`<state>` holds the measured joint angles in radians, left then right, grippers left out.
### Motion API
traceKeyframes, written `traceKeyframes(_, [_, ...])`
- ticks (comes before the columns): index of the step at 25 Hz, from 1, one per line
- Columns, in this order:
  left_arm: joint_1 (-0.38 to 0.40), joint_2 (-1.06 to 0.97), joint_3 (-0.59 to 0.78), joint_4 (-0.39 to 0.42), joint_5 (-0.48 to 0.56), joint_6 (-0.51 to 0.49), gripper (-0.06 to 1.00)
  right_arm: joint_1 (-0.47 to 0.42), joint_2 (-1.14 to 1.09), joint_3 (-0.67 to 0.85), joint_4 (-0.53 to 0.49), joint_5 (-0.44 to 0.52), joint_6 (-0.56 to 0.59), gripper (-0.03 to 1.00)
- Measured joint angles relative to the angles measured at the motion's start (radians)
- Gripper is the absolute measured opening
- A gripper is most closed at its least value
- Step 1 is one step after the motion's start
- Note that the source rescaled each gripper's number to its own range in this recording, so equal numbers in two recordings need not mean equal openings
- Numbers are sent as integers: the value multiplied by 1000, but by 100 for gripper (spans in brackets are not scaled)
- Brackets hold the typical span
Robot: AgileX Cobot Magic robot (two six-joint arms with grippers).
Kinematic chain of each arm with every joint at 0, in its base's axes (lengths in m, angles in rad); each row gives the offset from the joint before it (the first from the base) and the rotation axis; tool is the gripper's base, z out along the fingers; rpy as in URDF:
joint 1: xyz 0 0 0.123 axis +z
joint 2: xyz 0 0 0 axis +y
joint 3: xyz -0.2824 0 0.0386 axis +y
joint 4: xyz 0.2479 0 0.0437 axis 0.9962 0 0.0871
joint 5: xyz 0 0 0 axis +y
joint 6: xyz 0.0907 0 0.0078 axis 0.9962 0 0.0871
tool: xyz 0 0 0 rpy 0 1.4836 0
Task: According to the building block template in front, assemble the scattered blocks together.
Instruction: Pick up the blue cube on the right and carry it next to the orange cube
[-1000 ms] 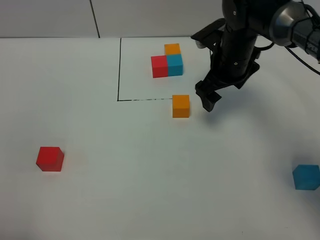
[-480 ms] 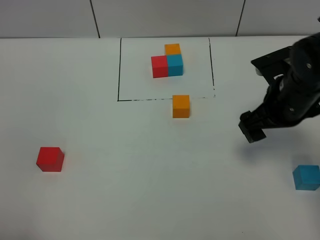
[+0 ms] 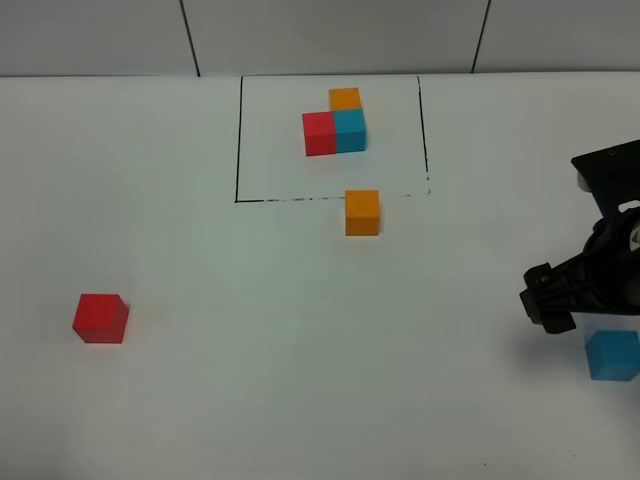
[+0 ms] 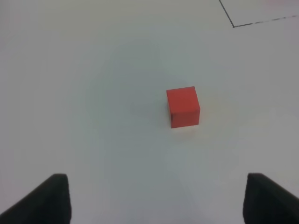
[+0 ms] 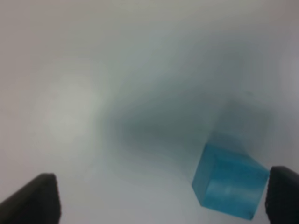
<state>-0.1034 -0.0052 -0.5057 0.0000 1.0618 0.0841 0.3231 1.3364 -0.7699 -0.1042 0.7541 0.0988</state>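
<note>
Exterior high view: the template (image 3: 335,122) sits at the far middle of the table (image 3: 250,400). Its red and blue cubes are side by side with the orange cube behind the blue one, all joined, inside a thin black outline (image 3: 238,140). The loose orange block (image 3: 362,212) is at the near line of that outline, a bit right of the line's middle; on the line or just touching it, I cannot tell. The loose red block (image 3: 100,317) is alone at the near left, well apart from everything else. The loose blue block (image 3: 612,354) is at the near right, close to the view's edge. My right gripper (image 3: 550,300) is just beside the blue block, on its far-left side, with the arm running off the right edge. The right wrist view is blurry, but my two fingertips stand wide apart with nothing clamped, so that gripper is released. The blue block lies skewed close to one fingertip; touching or not, I cannot tell. My left gripper (image 4: 161,200) is outside the exterior view. In the left wrist view its fingertips are spread wide, released and holding nothing. The red block sits ahead of them on bare table, roughly in line with the gap and clear of both tips. A corner of the black outline shows far beyond it.
</note>
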Motion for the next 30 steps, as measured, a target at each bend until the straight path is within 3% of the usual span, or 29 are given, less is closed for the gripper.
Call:
traceKeyframes(16, [0, 0, 0, 0, 0, 0, 70, -15, -63, 115, -47, -5, 169, 76])
traceKeyframes(25, [0, 0, 0, 0, 0, 0, 70, -143, -56, 171, -9, -54, 155, 76])
traceKeyframes(30, [0, 0, 0, 0, 0, 0, 70, -184, 18, 178, 55, -124, 85, 76])
